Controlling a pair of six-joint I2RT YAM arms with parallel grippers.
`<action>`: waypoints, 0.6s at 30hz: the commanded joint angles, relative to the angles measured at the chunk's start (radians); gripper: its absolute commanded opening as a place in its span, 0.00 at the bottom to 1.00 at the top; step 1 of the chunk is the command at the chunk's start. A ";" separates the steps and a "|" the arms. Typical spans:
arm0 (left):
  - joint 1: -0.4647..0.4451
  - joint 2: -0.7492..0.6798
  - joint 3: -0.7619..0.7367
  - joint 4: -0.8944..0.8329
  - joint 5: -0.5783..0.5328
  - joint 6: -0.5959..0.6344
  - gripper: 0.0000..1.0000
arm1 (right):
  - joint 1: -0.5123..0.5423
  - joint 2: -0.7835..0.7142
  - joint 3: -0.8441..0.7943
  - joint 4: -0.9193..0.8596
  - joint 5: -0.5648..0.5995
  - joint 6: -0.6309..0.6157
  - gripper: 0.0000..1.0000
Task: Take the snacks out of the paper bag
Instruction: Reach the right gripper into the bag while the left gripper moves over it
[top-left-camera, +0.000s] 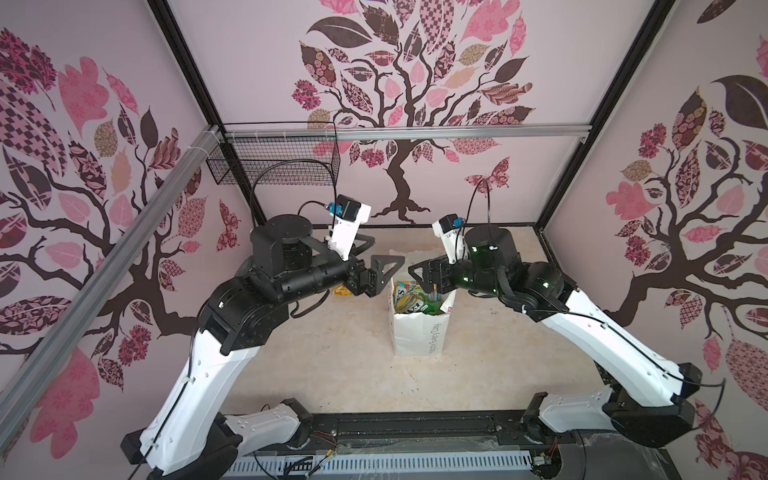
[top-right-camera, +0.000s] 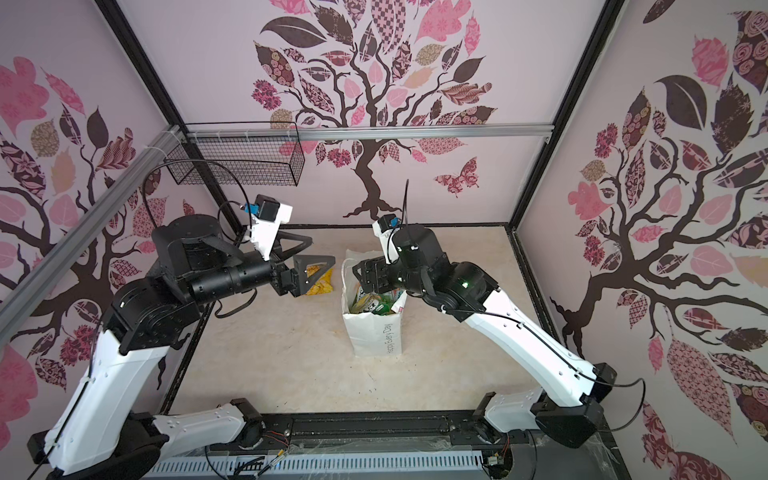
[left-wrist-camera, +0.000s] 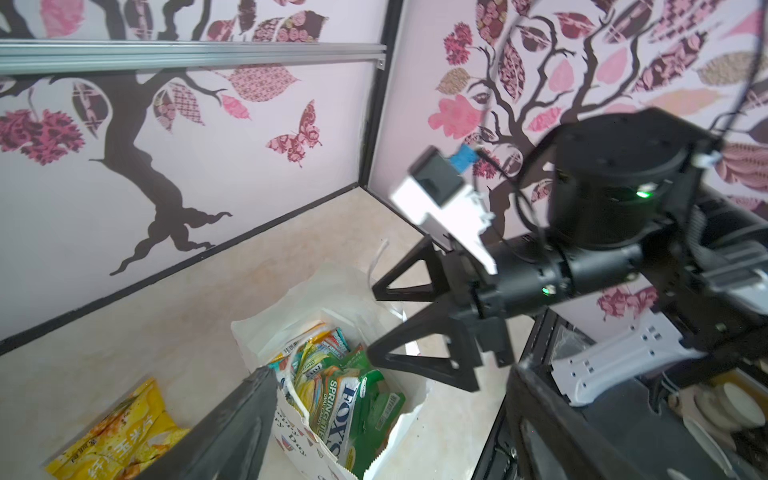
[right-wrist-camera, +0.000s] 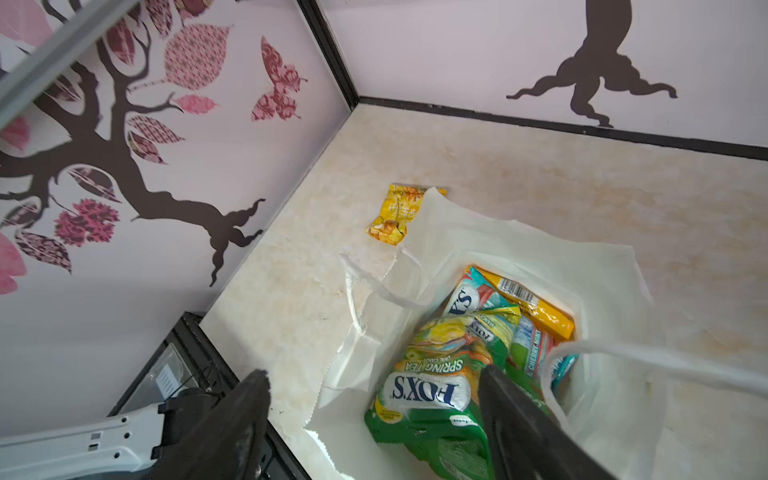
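White creased paper forms the tall paper bag (top-left-camera: 419, 332), standing upright on the worktop (top-left-camera: 332, 353), and crinkly foil snacks (top-left-camera: 415, 297) fill its open mouth, a green-yellow FOX'S packet (right-wrist-camera: 432, 386) uppermost, leaning on end with its long axis roughly along the bag's height. The right end effector (left-wrist-camera: 374, 322) hangs just above this mouth, jaws spread and pinching nothing, so we judge the packet lies straight below it and this arm is the nearer one. The left end effector (top-right-camera: 322, 249), also spread and empty, hovers over a yellow packet (right-wrist-camera: 397, 214) lying flat beside the bag.
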 joint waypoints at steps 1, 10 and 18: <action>-0.114 0.045 0.079 -0.183 -0.155 0.137 0.88 | 0.003 0.069 0.058 -0.114 -0.005 -0.003 0.79; -0.194 0.033 -0.001 -0.246 -0.184 0.179 0.88 | 0.002 0.222 0.119 -0.211 0.018 0.034 0.80; -0.194 -0.044 -0.089 -0.222 -0.255 0.195 0.88 | -0.003 0.326 0.109 -0.205 0.094 0.059 0.82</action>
